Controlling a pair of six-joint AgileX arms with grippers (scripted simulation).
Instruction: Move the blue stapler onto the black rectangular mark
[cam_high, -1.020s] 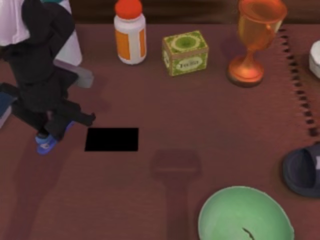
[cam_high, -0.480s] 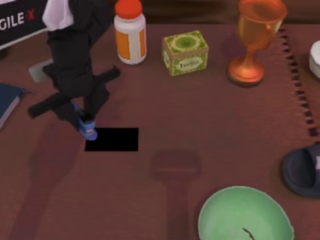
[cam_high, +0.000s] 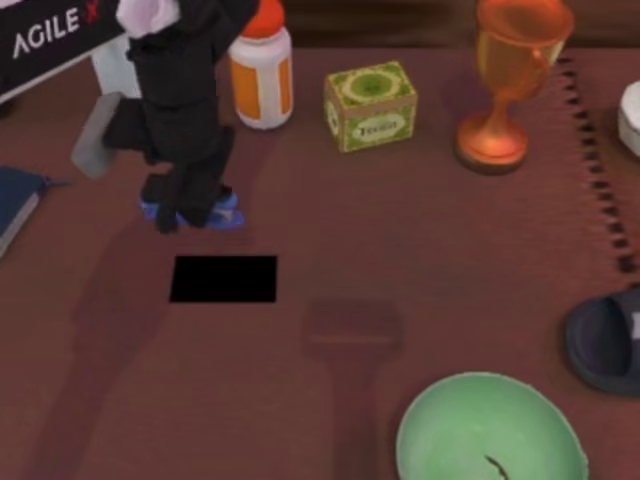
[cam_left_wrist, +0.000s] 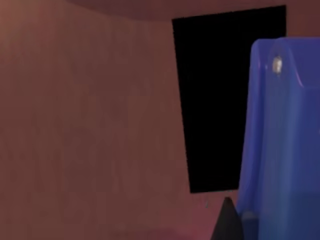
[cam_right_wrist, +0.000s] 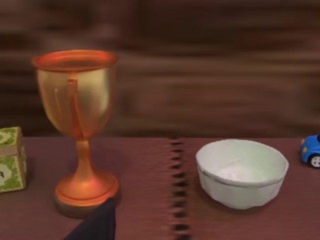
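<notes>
Reddish-brown wood covers the desk (cam_high: 430, 250), which carries a scatter of objects along its far edge and right side. From the top view, the left arm reaches down over the left part of the desk, and its left pincer (cam_high: 190, 205) is clenched around the blue stapler (cam_high: 215, 212), whose blue ends peek out on either side of the dark fingers. The stapler lies level between them, crosswise, just beyond the far edge of the black rectangular mark (cam_high: 223, 279) and not over it. In the left wrist view the stapler's blue body (cam_left_wrist: 280, 140) fills the side of the picture close to the camera, with the black mark (cam_left_wrist: 220, 100) showing past it on the wood and a dark fingertip (cam_left_wrist: 226, 222) at the edge.

Behind the arm stands a white bottle with an orange cap (cam_high: 262, 75); next to it sits a green tea box (cam_high: 370, 105), then an orange goblet (cam_high: 510, 80). A green bowl (cam_high: 490, 430) rests at the near edge and a dark navy slipper (cam_high: 605, 340) at the right edge.

The right pincer is out of the top view; whether it is released or clenched cannot be told. Its wrist view faces the goblet (cam_right_wrist: 80, 125), a white bowl (cam_right_wrist: 241, 172) and a small blue toy car (cam_right_wrist: 311, 149).
</notes>
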